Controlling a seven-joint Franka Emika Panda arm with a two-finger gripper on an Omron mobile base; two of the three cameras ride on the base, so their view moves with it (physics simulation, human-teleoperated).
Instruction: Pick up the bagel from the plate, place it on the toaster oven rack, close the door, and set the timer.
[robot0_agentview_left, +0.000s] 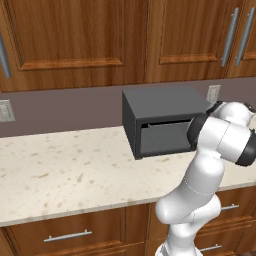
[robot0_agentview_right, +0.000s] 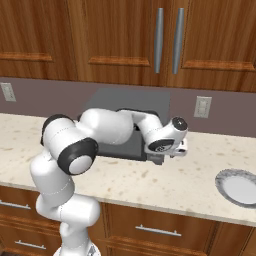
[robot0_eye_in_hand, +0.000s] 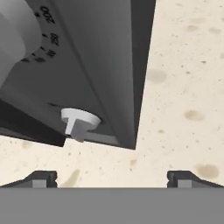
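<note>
The dark grey toaster oven (robot0_agentview_left: 160, 102) stands at the back of the counter, and its door (robot0_agentview_left: 165, 139) looks slightly ajar. My arm covers its right side. The white hand (robot0_agentview_right: 167, 142) hovers just in front of the oven's front right corner. In the hand view my gripper (robot0_eye_in_hand: 113, 178) is open with nothing between its fingertips (robot0_eye_in_hand: 41, 178). It faces the knob panel (robot0_eye_in_hand: 87, 74). A small white knob (robot0_eye_in_hand: 78, 122) sits just ahead, left of centre, and a larger pale dial (robot0_eye_in_hand: 13, 39) with printed numbers is further up. The plate (robot0_agentview_right: 240, 187) is bare. The bagel and the rack are hidden.
The speckled beige counter (robot0_agentview_left: 65, 165) stretches left of the oven. Wooden wall cabinets (robot0_agentview_left: 75, 35) hang above it and drawers (robot0_agentview_left: 65, 235) sit below. Wall outlets (robot0_agentview_right: 202, 106) are on the backsplash. The plate lies near the counter's front edge, to the right of the hand.
</note>
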